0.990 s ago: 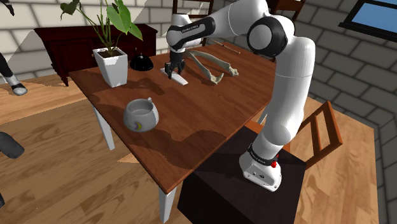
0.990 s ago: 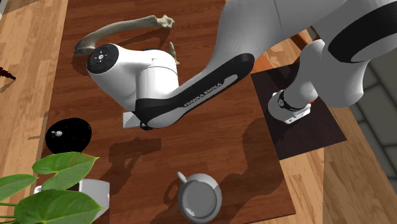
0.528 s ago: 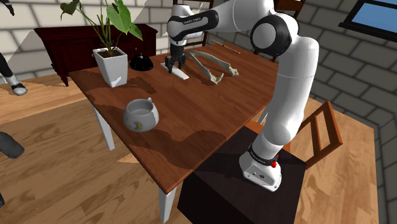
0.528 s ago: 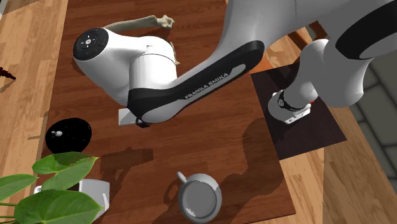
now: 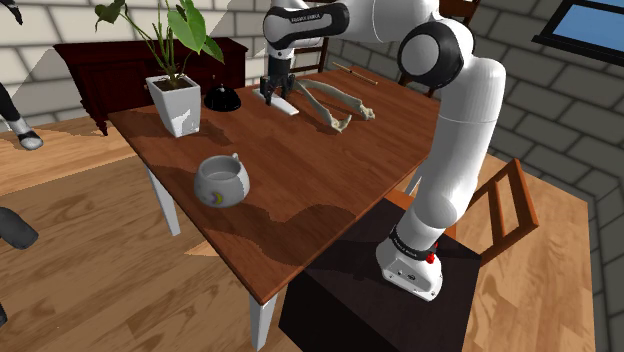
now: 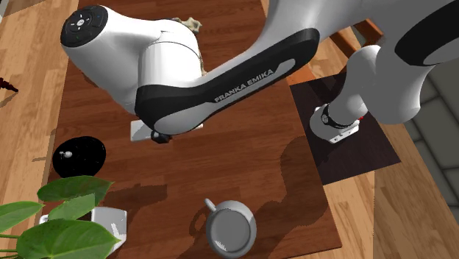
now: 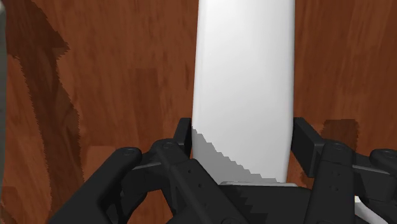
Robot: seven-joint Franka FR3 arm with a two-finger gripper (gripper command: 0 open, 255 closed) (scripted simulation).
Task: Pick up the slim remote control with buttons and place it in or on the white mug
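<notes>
A plain white slim remote (image 7: 245,89) is clasped between my black fingers (image 7: 183,137); no buttons show on it. In the shoulder view my gripper (image 5: 274,92) hangs above the far part of the wooden table (image 5: 330,170), with the remote (image 5: 284,105) sticking out below it, off the tabletop. From the second exterior view the remote's end (image 6: 140,130) peeks out under the arm's white wrist. The round white mug (image 5: 221,180) stands upright near the table's front left edge, well apart from the gripper, and I see its open mouth from above (image 6: 230,226).
A potted plant in a white pot (image 5: 175,103) and a black dome-shaped bell (image 5: 220,98) stand at the table's far left. Pale bones (image 5: 335,105) lie just right of the gripper. A wooden chair (image 5: 505,200) is beside the dark stand (image 5: 370,290).
The gripper has risen from the tabletop with the remote held in it, moving up and slightly toward the far side. The mug has not moved.
</notes>
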